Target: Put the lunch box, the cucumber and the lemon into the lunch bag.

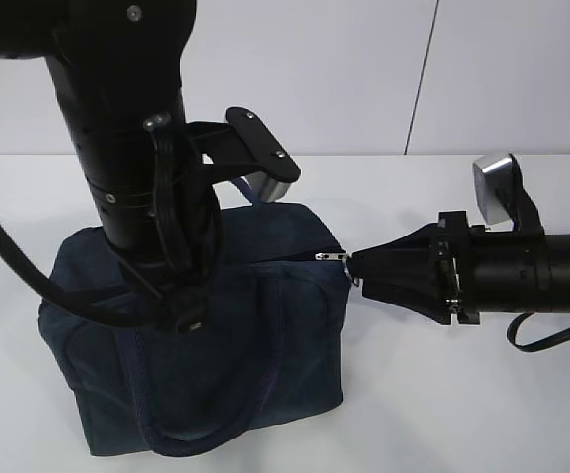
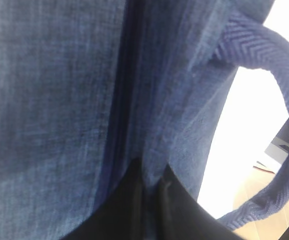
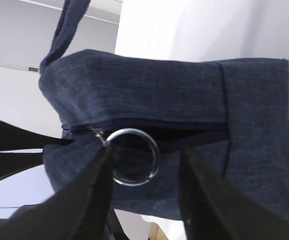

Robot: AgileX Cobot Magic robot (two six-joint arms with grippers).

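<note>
The right gripper point(image 3: 144, 200) has its black fingers spread apart on either side of the silver ring pull point(image 3: 133, 156), not yet pinching it. The left gripper point(image 2: 152, 210) presses its fingers into the bag's top fabric; they are closed. To do this step well, pinch the ring squarely and draw along the zipper line while the left arm steadies the bag. The boxy dark navy fabric lunch bag point(image 1: 255, 325) sits on the white table point(image 1: 443, 394), its looped handle point(image 1: 181, 424) drooping down the front.
</note>
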